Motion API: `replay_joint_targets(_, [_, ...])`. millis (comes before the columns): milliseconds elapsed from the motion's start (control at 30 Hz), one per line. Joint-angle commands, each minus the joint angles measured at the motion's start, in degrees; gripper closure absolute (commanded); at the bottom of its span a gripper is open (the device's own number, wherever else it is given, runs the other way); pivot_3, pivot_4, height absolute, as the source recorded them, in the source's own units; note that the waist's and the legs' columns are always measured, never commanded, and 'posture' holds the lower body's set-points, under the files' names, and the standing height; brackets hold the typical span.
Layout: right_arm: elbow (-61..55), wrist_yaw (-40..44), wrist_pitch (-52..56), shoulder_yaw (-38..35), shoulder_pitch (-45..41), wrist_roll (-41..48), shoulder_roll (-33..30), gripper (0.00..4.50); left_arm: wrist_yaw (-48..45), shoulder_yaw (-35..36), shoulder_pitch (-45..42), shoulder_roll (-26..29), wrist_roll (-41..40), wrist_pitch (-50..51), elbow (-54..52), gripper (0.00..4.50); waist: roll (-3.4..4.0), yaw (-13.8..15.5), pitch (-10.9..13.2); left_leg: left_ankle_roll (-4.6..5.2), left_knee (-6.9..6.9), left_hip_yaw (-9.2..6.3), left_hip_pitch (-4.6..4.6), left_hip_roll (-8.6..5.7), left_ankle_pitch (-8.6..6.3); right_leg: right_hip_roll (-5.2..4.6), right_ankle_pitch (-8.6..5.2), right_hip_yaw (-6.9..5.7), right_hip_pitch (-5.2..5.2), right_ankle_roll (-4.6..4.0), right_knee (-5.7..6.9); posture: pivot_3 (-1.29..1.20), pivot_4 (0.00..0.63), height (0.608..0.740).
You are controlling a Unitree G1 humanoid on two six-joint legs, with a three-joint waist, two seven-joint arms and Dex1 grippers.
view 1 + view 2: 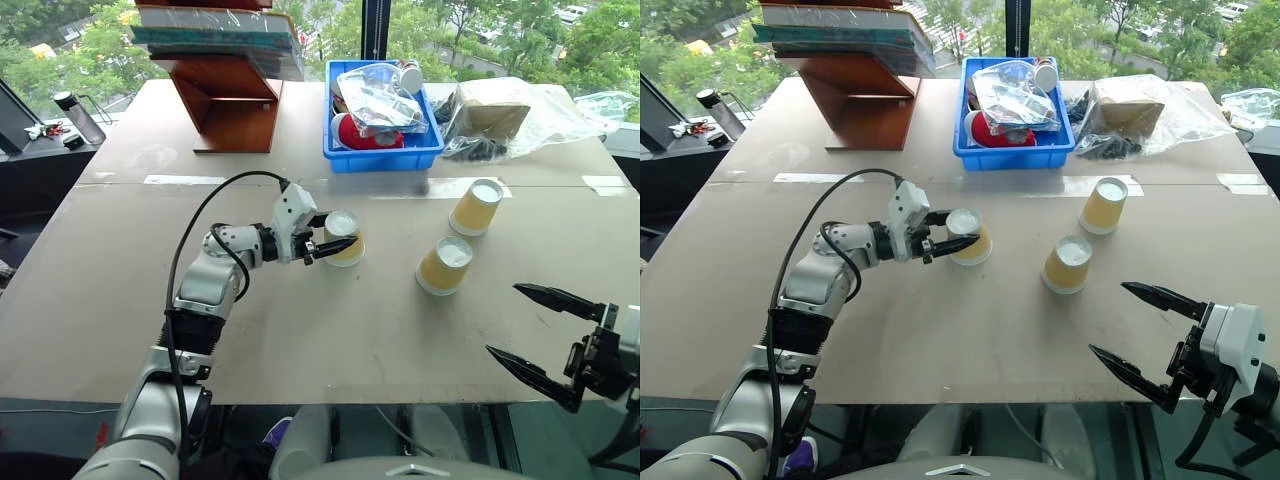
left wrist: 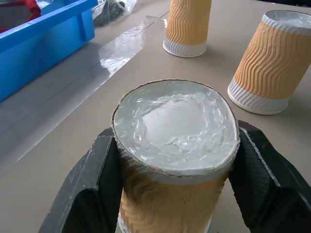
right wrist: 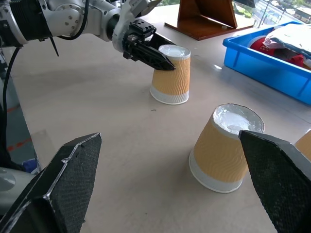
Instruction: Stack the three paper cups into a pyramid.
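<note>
**Cardboard-topped table by the window, three cups inverted on it**

Beyond the far windows lie green trees; in front of them a wide table [image 1: 330, 340] covered in brown board carries everything, its panels joined by strips of clear tape. At its far edge stand a wooden stand [image 1: 228, 95] with books stacked on top, one blue bin [image 1: 380, 150] full of clutter, and a cardboard box in a clear plastic bag [image 1: 500, 110].

Three paper cups sit upside down, white bases up, all apart from one another. The left gripper [image 1: 338, 232] is clamped around the first cup [image 1: 345, 240] near its upper end, one black finger on each side; the cup's rim appears to rest on the table. The second cup [image 1: 444, 265] stands in the middle, flat on its rim. The third cup [image 1: 476, 207] stands farther back, near the tape line. The right gripper [image 1: 530, 325] hovers at the near right edge, jaws spread wide, holding nothing.
</note>
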Motion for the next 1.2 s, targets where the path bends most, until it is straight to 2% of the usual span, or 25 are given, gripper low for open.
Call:
replay_joint_targets(33, [-1.06,-0.34,-0.74,-0.31,0.21,-0.05,-0.09,0.0,-0.98,1.79,-0.2,0.3,-0.97,-0.89,-1.88,1.74,0.0,0.0,0.0,0.0,0.0,0.0,0.0,0.0,0.0,0.0,0.0,0.0,0.0,0.0,0.0,0.0,0.15,0.74])
replay_joint_targets(233, [-1.01,-0.76,-0.08,0.08,-0.4,0.01,-0.52,0.0,-7.39,1.4,2.62,1.78,-7.76,5.63,-10.92,1.74,0.0,-0.02,0.0,0.0,0.0,0.0,-0.01,0.03,0.0,-0.01,0.0,0.01,-0.01,0.0,0.0,0.0,0.15,0.74])
replay_joint_targets(400, [-1.02,-1.48,0.48,0.92,-1.5,-0.11,-0.97,0.0,-7.9,-0.99,3.23,0.65,-7.81,7.68,-13.99,1.74,0.01,0.08,-0.01,0.0,0.04,0.0,0.0,0.04,0.0,-0.01,0.0,0.01,0.03,0.0,0.01,0.0,0.15,0.74])
replay_joint_targets(900, [-3.88,-4.35,0.29,1.22,0.67,-0.74,0.03,0.0,-7.04,-5.45,-0.84,-5.3,0.41,-1.73,-3.92,1.74,-0.01,0.12,-0.01,0.0,0.14,-0.01,0.0,-0.02,0.0,0.01,0.0,0.0,0.06,0.0,0.05,0.0,0.15,0.74])
replay_joint_targets(1200, [-4.2,-5.28,-0.02,1.43,1.19,-1.17,0.23,0.0,-7.0,-6.42,-1.77,-8.24,1.54,-3.24,-1.22,1.74,-0.01,0.11,-0.01,0.01,0.15,-0.01,0.0,-0.03,0.0,0.01,0.0,-0.01,0.05,0.0,0.07,0.0,0.15,0.74])
